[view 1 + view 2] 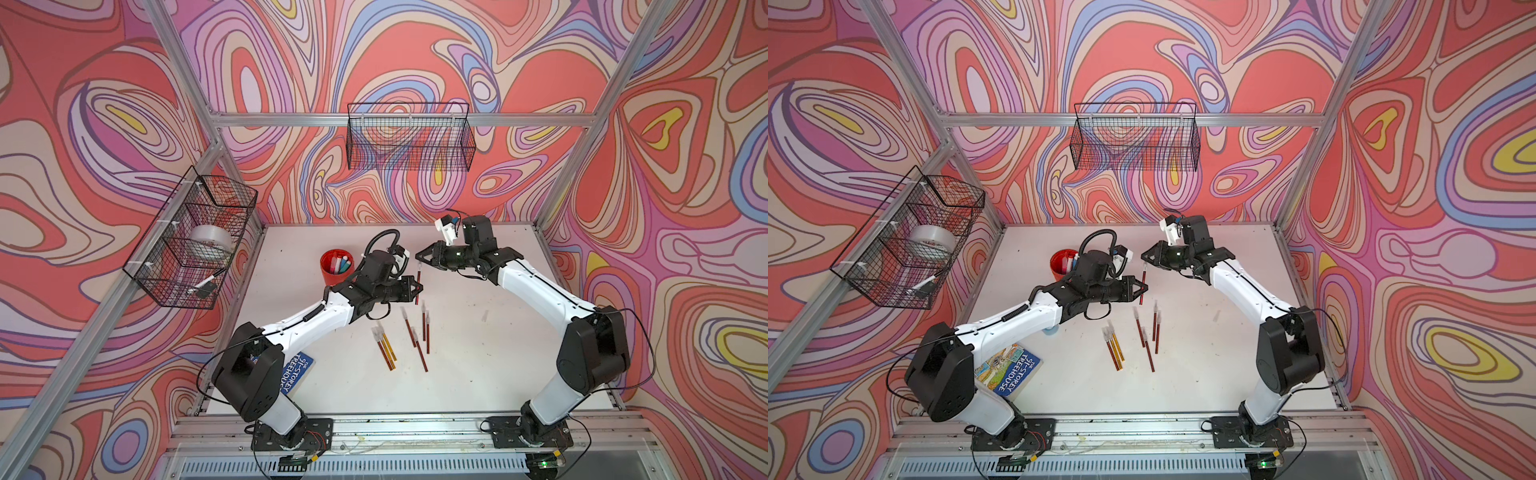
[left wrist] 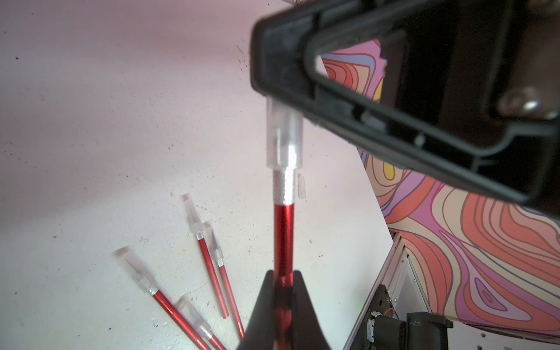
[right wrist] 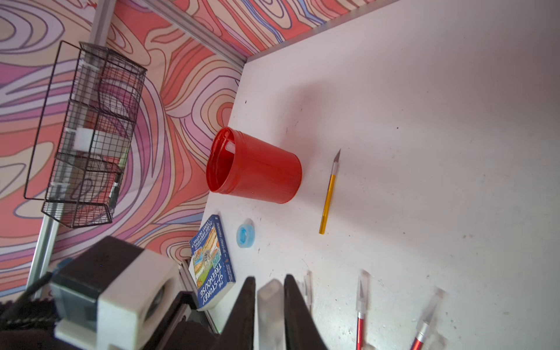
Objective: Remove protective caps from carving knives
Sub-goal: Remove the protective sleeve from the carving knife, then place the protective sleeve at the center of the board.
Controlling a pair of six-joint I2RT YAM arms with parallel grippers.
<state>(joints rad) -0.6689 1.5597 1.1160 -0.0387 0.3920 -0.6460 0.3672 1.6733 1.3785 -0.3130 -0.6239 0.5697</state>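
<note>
Red knife [image 2: 283, 236] up in the air over the middle of the table [image 1: 498, 365], closer to level than upright. Cap [image 2: 284, 136] on its tip, not off yet. Left gripper [image 2: 283, 281] shut tight on the red handle, low down. Right gripper [image 3: 269, 303] closing on the top of the cap, one finger on each side. Nearly tip to tip, the two grippers, in both top views.

Under them, a bunch of other knives [image 1: 409, 332] flat on the table, close together, some red and some yellow, caps on. One yellow knife [image 3: 328, 194] with a bare blade beside the red cup [image 3: 257, 169], well apart from the bunch. Hidden under the left arm in both top views. Markers [image 1: 338, 264] in the cup. Blue tape roll [image 3: 245, 235] and book [image 3: 212, 263] near the cup, the book partly under the left arm from above. Back basket [image 1: 409, 141] on the far wall. Side basket [image 1: 178, 291] on the left wall, with a roll of clear tape [image 1: 210, 243] inside.

Blade inside the held knife's cap: only a blur. Top of that cap covered by the right gripper in the left wrist view. Small clear bit [image 2: 301, 186] on the table past the knife, too small to tell what.
</note>
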